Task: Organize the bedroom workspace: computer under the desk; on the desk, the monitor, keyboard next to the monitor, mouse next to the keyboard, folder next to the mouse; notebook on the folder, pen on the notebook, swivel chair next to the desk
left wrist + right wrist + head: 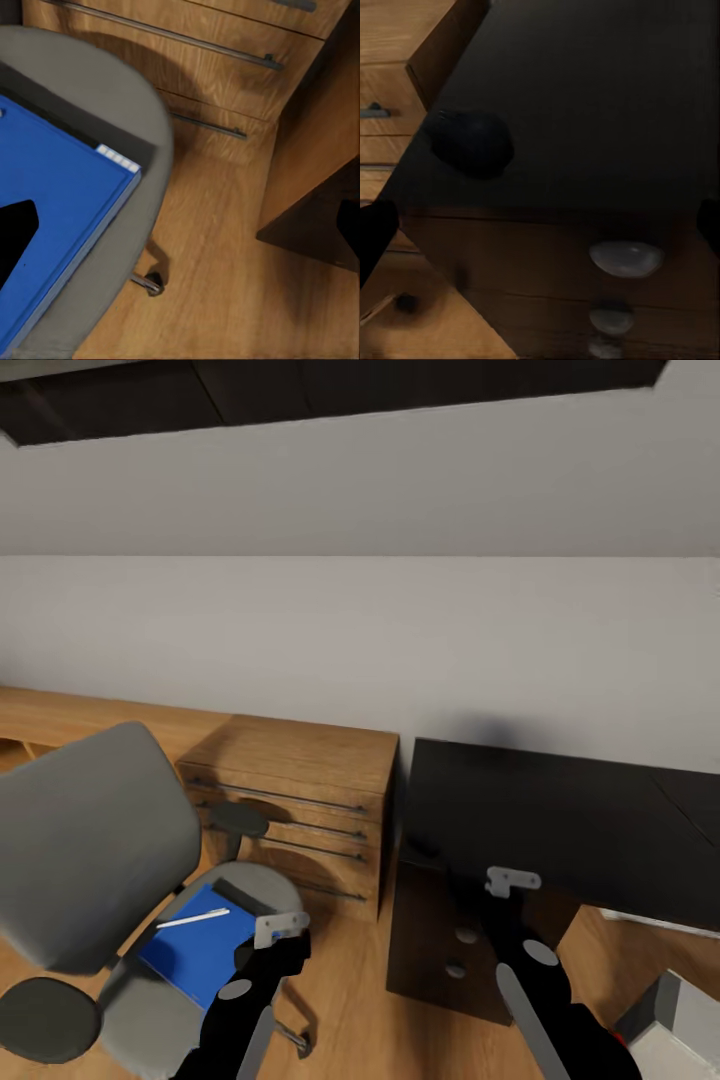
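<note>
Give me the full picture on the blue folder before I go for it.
The folder is a flat, bright blue rectangle with a pale edge and a small white label strip at one corner. It lies flat on the grey seat of the swivel chair, angled to the seat's edges. A thin whitish pen rests on its top near the chair's backrest. The left claw hovers well above it, past its right edge.

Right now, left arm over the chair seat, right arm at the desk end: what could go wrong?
1. The pen lies loose on the folder; lifting or tilting the folder could roll it off onto the floor.
2. The swivel chair stands on castors, so a push from the left gripper may roll it away.
3. The mouse sits near the desk edge; the right gripper could knock it off.
</note>
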Tool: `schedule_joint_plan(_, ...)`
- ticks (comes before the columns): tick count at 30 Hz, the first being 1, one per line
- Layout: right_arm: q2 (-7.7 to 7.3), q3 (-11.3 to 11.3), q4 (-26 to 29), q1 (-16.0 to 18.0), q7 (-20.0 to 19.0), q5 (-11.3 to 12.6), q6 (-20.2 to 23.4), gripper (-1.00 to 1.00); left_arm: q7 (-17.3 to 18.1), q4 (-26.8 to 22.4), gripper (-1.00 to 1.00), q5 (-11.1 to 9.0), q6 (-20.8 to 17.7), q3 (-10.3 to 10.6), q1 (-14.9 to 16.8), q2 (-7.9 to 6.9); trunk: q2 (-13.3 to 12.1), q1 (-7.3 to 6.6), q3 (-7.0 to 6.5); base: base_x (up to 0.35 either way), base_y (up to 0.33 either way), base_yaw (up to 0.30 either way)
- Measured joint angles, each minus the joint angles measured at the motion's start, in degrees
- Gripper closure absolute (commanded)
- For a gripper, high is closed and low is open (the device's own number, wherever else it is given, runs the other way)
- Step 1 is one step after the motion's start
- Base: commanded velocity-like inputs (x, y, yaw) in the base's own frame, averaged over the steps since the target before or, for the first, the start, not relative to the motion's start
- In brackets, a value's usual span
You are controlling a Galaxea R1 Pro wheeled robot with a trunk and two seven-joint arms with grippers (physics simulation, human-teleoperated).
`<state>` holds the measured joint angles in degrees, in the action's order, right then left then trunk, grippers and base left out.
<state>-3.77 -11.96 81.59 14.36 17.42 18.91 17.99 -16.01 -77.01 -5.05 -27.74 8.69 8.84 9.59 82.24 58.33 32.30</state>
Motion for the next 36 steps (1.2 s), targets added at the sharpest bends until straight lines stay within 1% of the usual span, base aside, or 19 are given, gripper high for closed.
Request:
schedule_joint_plan(9, 0.2, -0.2, 0.25, 0.0, 0.14, 0.02, -0.31, -1.0, 0.0, -0.08, -1.0, -0.03, 0.0, 0.0, 0.0, 0.0, 0.0, 0.0, 0.0, -0.335, 0.0, -0.007)
schedule_joint_plan(21, 0.23, -0.24, -0.01, -0.01, 0.08, 0.02, -0.39, -1.0, -0.02, -0.05, -1.0, -0.01, -0.27, 0.01, 0.01, 0.09, 0.0, 0.0, 0.0, -0.332, 0.0, -0.22)
schedule_joint_plan(24, 0.25, -0.31, -0.04, -0.01, 0.12, 0.03, -0.39, -1.0, -0.17, -0.07, -1.0, 0.07, -0.28, -0.08, 0.0, 0.1, 0.0, -0.02, 0.0, -0.166, 0.0, -0.11)
schedule_joint_plan(26, 0.27, -0.58, -0.09, 0.0, 0.13, -0.03, -0.4, -1.0, -1.09, -0.17, -1.0, 0.06, -0.22, -0.23, 0.0, 0.13, 0.0, -0.03, 0.01, -0.071, 0.0, -0.035)
schedule_joint_plan(28, 0.25, -0.83, -0.17, 0.0, 0.08, -0.14, -0.4, -1.0, -4.41, -0.27, -1.0, -0.1, -0.16, -0.26, 0.0, 0.19, 0.0, -0.02, 0.06, -0.168, 0.0, -0.014)
schedule_joint_plan(30, 0.22, -0.89, -0.17, 0.0, 0.07, -0.19, -0.4, -1.0, -6.37, -0.29, -1.0, -0.19, -0.12, -0.19, 0.0, 0.23, 0.0, -0.01, 0.08, -0.25, -0.009, -0.007)
schedule_joint_plan(33, 0.19, -1.15, -0.19, 0.0, 0.06, -0.22, -0.4, -1.0, -7.68, -0.31, -1.0, -0.24, -0.07, -0.13, 0.0, 0.25, 0.0, 0.0, 0.1, -0.292, -0.052, -0.004)
schedule_joint_plan(36, 0.17, -1.4, -0.17, 0.0, 0.06, -0.23, -0.39, -1.0, -8.23, -0.33, -1.0, -0.26, -0.05, -0.05, 0.0, 0.29, 0.0, 0.0, 0.11, -0.322, -0.104, -0.001)
